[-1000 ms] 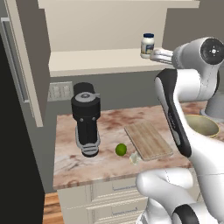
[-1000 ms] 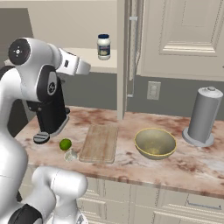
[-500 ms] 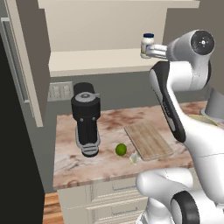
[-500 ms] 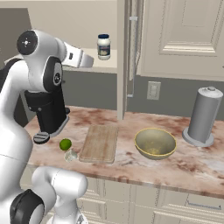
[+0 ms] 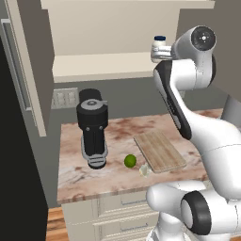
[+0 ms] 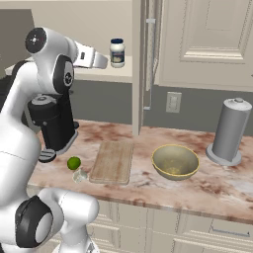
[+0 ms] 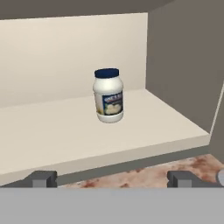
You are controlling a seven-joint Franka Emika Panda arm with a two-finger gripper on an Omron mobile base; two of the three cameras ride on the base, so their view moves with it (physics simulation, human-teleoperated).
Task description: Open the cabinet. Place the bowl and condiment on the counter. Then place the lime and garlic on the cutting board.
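Condiment (image 7: 108,95) stands upright on the open cabinet (image 7: 131,140) shelf at about twelve o'clock from the spread, empty gripper (image 7: 111,178), so I would drive straight in, centre the jar between the fingers and close below the lid.

White jar (image 7: 108,96) upright on open cabinet (image 7: 65,131) shelf, olive bowl (image 6: 175,162) on counter (image 6: 217,180) beside cutting board (image 6: 112,161)
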